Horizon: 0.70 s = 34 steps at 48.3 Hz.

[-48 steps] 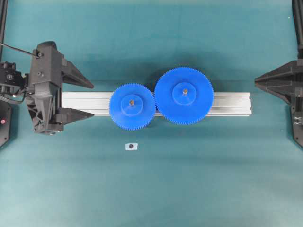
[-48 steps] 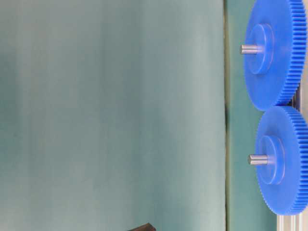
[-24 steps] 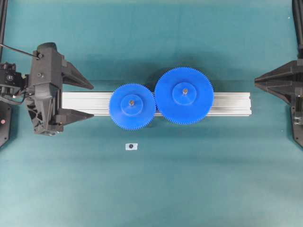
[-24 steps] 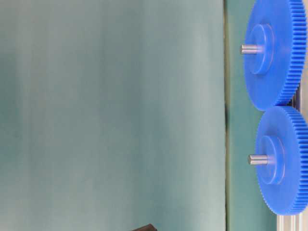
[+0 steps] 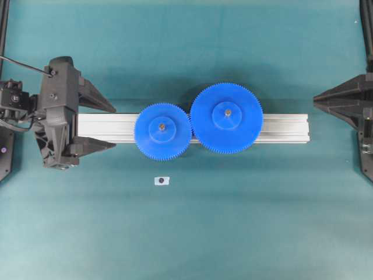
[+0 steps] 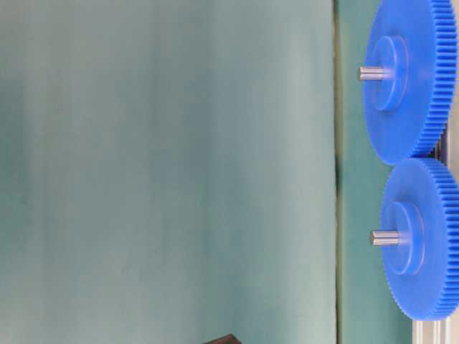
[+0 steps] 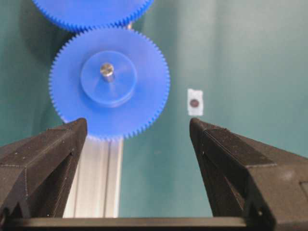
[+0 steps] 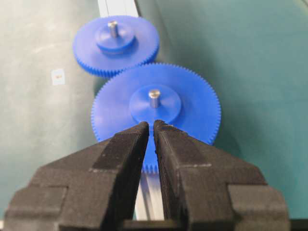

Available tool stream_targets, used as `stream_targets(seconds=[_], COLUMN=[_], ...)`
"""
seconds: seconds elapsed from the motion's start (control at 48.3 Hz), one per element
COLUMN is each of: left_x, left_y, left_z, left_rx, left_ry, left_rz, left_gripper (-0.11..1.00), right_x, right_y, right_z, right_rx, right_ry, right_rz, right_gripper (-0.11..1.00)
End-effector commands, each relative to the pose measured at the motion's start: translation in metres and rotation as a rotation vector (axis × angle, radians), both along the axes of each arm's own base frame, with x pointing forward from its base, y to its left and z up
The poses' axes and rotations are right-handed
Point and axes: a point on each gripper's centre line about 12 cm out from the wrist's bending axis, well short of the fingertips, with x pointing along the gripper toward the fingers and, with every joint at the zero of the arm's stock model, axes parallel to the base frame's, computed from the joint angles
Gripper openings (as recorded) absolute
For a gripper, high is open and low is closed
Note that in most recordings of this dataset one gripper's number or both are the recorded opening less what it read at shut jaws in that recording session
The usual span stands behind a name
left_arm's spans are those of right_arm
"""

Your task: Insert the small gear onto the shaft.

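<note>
The small gear sat on the aluminium rail, on the left part of it in the overhead view. The shaft went through its raised hub, and the grey tip of the pin stood out above the hub. Its teeth touched the teeth of the larger gear, which sat just beside it on the rail, on a pin of its own. In the table-level view the two gears appeared one above the other at the right edge, each with a short metal pin that pointed to the left.

The left gripper stayed at the left end of the rail with its jaws wide apart and nothing between them. One fingertip lay over the far edge of the rail and the other over the near edge. It did not touch the small gear; a bare part of the rail lay between them. From the left wrist camera the small gear was seen between and beyond the two black fingers.

The right gripper was at the right border of the overhead view, well apart from the rail. Its jaws stood almost together, with only a thin gap, and they held nothing.

A small white tag with a dark dot lay on the green mat, near the small gear.
</note>
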Motion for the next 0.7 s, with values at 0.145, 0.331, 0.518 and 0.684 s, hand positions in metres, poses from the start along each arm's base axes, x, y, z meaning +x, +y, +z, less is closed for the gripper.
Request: stream_targets(seconds=[0.145,0.331,0.518,0.684], left_x=[0.0013,0.0008,0.0,-0.0001], left_y=[-0.0012,-0.002,-0.0021,-0.0026], left_z=[0.0058,0.0063,0.0051,0.0031], left_rx=[0.002,0.003,0.002,0.003], left_ry=[-0.023,-0.028,-0.026,-0.047], left_rz=[-0.005,-0.009,-0.008,-0.011], left_gripper=[0.85,0.85,0.85,0.85], right_x=[0.0017,0.0017,0.002,0.002], right_y=[0.0,0.0,0.0,0.0], right_z=[0.0038,0.0038,0.0037,0.0037], right_rx=[0.007,0.007,0.007,0.007], right_ry=[-0.014,-0.014,-0.014,-0.014], right_rz=[-0.002,-0.002,-0.001,-0.001], right_gripper=[0.27,0.27,0.27,0.27])
